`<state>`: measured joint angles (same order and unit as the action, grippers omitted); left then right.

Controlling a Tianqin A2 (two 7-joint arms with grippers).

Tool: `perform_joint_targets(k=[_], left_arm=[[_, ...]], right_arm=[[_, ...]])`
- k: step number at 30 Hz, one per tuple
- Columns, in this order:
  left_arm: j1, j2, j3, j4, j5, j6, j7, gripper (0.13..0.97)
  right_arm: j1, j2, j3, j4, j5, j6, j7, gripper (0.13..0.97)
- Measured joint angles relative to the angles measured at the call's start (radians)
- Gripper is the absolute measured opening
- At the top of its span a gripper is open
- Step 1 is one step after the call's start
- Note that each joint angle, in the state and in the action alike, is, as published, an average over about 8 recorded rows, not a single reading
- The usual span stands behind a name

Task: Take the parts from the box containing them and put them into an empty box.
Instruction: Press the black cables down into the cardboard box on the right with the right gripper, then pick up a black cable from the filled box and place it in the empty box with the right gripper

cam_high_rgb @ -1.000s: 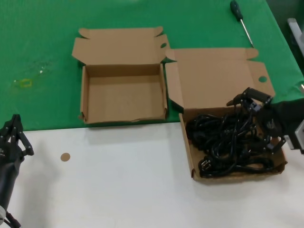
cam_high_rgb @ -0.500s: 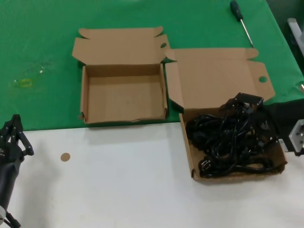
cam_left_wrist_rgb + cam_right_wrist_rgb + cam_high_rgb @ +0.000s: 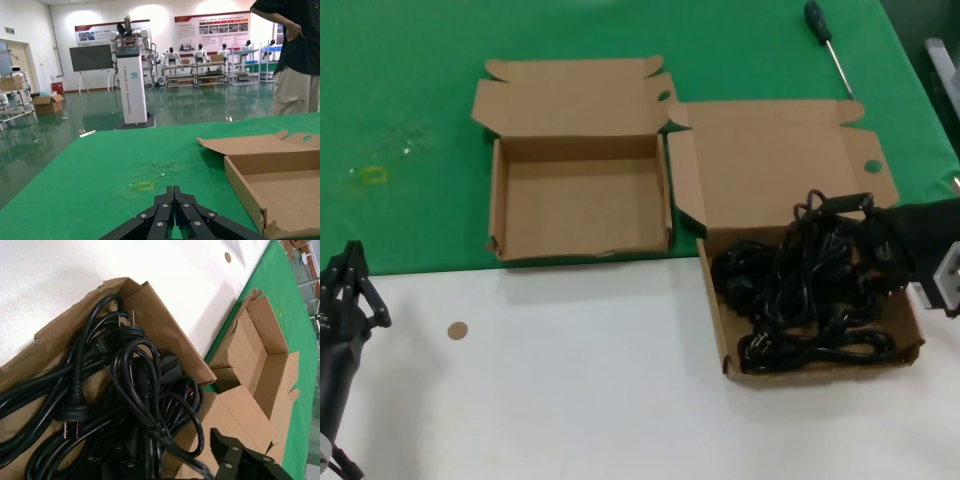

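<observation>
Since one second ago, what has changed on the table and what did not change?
The right gripper, down in the box with the cords a second ago, has moved a little lower and is closing on strands of the power cords. The pile has bunched. The left gripper, the empty box and the screwdriver stayed in place.

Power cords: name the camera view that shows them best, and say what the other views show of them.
The right wrist view is best: the power cords fill it, looped cables and pronged plugs clear. The head view shows the whole tangle inside its cardboard box, with the right gripper at its far edge. The left wrist view shows none.
</observation>
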<state>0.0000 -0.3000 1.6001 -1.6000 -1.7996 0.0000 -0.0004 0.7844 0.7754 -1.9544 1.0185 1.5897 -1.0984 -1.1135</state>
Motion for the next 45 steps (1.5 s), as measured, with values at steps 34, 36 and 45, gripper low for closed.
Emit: perform_joint_targets(k=[34, 36, 45], left_arm=[[0.0, 0.0, 0.0, 0.0, 0.0, 0.0, 0.0, 0.152], [0.0, 0.0, 0.0, 0.0, 0.0, 0.0, 0.0, 0.152], [0.0, 0.0, 0.0, 0.0, 0.0, 0.0, 0.0, 0.152]], right_arm=[[-0.053, 0.027, 0.018, 0.089, 0.002, 0.016, 0.122, 0.214], [-0.052, 0.041, 0.018, 0.112, -0.003, 0.011, 0.183, 0.213], [0.003, 0.088, 0.004, 0.175, -0.044, -0.03, 0.454, 0.21]])
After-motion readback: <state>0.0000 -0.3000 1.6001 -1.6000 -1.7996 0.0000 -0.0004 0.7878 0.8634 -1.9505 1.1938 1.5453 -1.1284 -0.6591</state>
